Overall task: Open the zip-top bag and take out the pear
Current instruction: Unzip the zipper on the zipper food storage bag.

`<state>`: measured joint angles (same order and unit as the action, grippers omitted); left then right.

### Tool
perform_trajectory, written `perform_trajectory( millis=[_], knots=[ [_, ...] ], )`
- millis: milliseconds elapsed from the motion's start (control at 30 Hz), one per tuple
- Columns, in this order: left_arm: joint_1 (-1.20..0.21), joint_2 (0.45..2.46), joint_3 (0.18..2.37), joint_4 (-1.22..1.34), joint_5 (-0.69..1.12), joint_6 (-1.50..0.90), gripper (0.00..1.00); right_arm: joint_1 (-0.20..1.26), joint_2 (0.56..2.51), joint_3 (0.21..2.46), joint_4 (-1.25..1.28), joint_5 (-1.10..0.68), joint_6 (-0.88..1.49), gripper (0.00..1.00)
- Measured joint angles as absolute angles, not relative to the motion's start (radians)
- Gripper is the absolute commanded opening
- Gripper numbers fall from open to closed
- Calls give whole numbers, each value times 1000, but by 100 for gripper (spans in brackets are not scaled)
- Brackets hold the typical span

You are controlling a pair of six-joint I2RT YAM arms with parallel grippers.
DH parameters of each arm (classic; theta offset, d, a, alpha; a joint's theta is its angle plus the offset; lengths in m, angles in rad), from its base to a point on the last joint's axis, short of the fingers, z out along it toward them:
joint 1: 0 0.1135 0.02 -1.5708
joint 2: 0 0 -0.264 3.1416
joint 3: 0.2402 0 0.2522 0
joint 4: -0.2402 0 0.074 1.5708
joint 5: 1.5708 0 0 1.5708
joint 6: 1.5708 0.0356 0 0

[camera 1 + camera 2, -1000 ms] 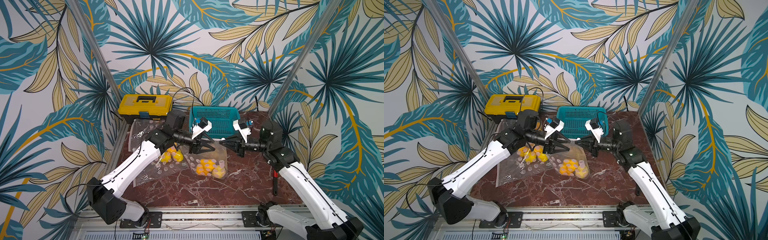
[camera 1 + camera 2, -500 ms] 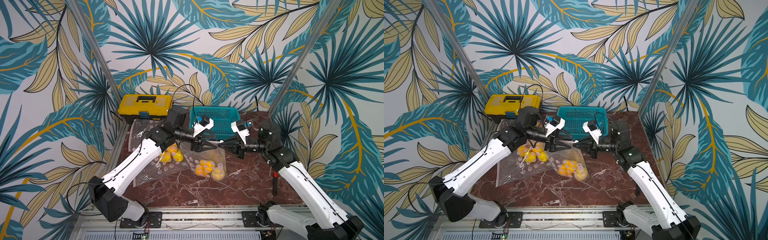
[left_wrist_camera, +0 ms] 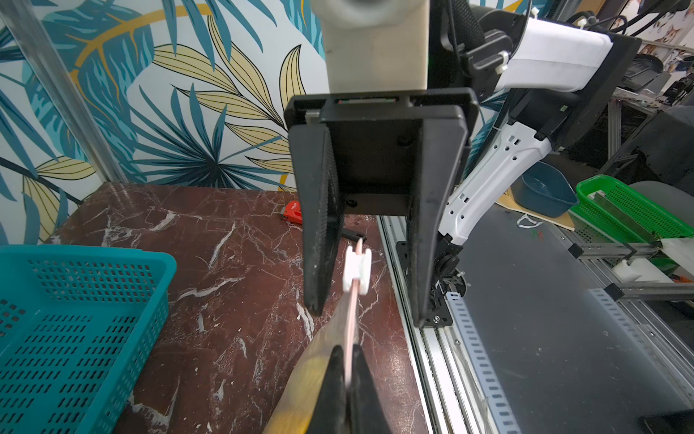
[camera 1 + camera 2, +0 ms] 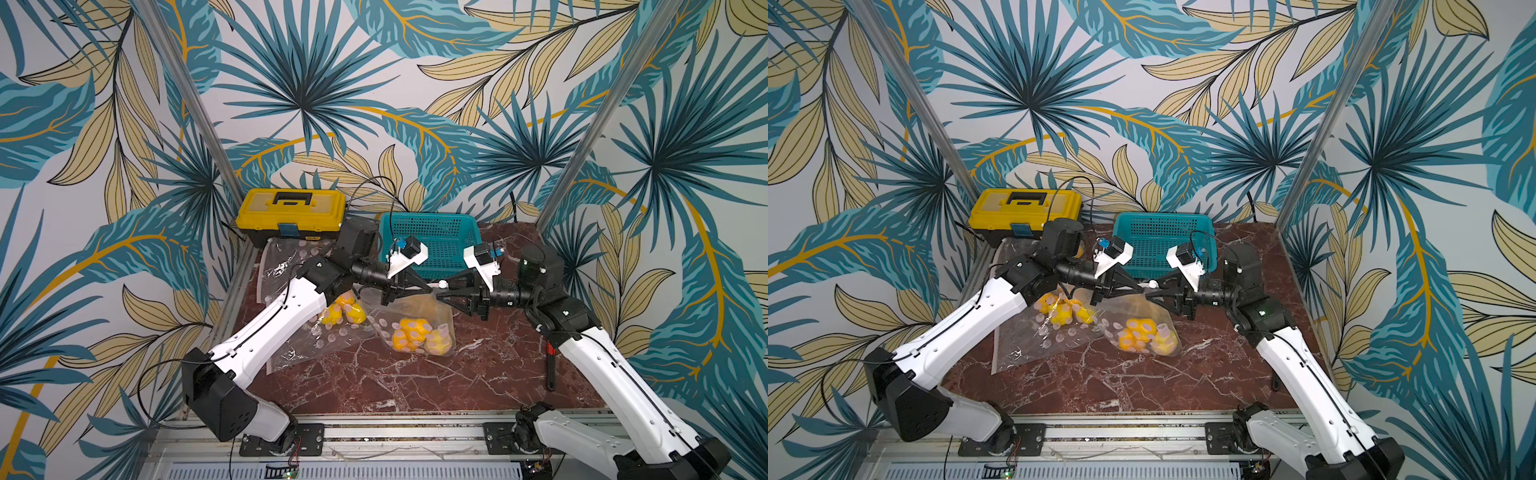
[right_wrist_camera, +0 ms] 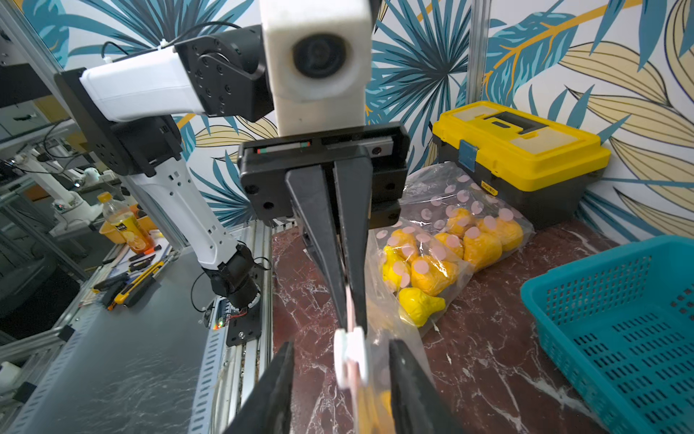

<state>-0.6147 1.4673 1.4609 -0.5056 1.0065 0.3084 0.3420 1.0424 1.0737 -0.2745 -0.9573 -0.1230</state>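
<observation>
Pinching the zip strip of the zip-top bag (image 4: 409,309), the left gripper (image 4: 431,291) is clenched flat on it, bag hanging mid-table with the yellow pears (image 4: 415,334) bunched low inside. Just right of that grip sits the white slider (image 4: 443,284), between the spread jaws of the right gripper (image 3: 368,319), released, neither finger touching it; marble table (image 4: 415,382) below.
</observation>
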Motion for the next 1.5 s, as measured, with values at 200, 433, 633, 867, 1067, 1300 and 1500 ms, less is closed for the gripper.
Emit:
perform_trajectory(
  millis=[200,433,633,867,1067,1300,1500],
  knots=[
    [-615,1452,1446,-506,1005,307,0,342,1034,1024,-224,-945,-131,27],
    [-615,1445,1442,-505,999,306,8,342,1008,1018,-183,-923,-132,0],
    [-618,1445,1443,-506,983,287,37,342,1008,1018,-170,-923,-134,0],
    [-646,1445,1499,-505,976,272,36,342,1018,1018,-163,-925,-131,0],
    [-657,1447,1537,-503,976,263,27,342,1021,1018,-161,-935,-127,0],
    [-659,1468,1555,-496,975,258,24,342,1023,1018,-163,-939,-123,0],
    [-659,1481,1566,-498,976,253,31,341,1023,1018,-163,-935,-119,0]
  ],
)
